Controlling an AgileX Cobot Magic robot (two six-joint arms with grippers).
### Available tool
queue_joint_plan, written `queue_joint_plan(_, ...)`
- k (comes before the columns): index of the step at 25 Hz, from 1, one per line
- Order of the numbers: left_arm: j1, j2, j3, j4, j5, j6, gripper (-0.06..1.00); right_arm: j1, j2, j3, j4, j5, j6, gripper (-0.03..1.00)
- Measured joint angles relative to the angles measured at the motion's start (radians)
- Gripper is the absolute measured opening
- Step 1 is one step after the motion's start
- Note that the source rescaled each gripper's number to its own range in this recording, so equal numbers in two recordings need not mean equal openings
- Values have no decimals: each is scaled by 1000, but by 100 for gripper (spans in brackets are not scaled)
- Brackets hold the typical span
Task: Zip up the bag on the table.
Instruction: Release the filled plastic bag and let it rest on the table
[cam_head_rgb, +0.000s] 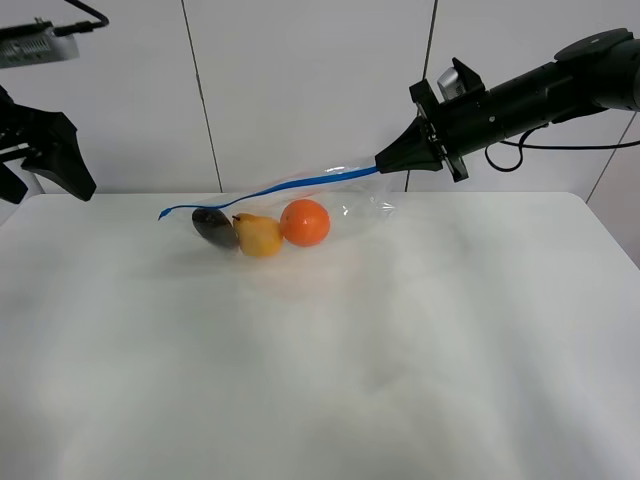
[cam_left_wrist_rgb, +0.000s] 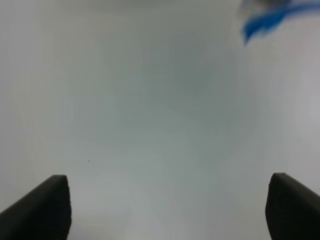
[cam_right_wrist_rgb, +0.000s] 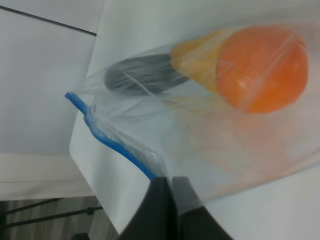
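The clear plastic bag (cam_head_rgb: 345, 205) lies at the back of the white table (cam_head_rgb: 320, 360), with an orange (cam_head_rgb: 305, 222), a yellow fruit (cam_head_rgb: 259, 235) and a dark eggplant (cam_head_rgb: 214, 226) inside. Its blue zipper strip (cam_head_rgb: 290, 186) runs along the upper edge and is lifted at the right end. My right gripper (cam_head_rgb: 383, 162) is shut on that end of the strip; the right wrist view shows the pinched fingers (cam_right_wrist_rgb: 167, 200) on the bag's edge (cam_right_wrist_rgb: 120, 150). My left gripper (cam_head_rgb: 50, 150) is open and empty at the table's far left; its fingers (cam_left_wrist_rgb: 42, 210) frame bare table.
A white panelled wall (cam_head_rgb: 300, 80) stands right behind the table. The blue strip's loose left end (cam_head_rgb: 175, 211) hangs toward the table; it shows blurred in the left wrist view (cam_left_wrist_rgb: 270, 20).
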Motion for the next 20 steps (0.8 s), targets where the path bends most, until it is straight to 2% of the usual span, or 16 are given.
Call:
queue_joint_plan(4, 0, -82, 19, 4, 0, -12, 97, 5, 0, 0, -2, -1, 2, 0)
queue_joint_plan(7, 0, -161, 99, 34, 0, -25, 97, 5, 0, 0, -3, -1, 2, 0)
queue_joint_plan(17, 0, -568, 545, 152, 1, -117, 97, 5, 0, 0, -8, -2, 2, 0)
queue_joint_plan(20, 0, -697, 651, 161, 2, -155, 97, 6, 0, 0, -8, -2, 2, 0)
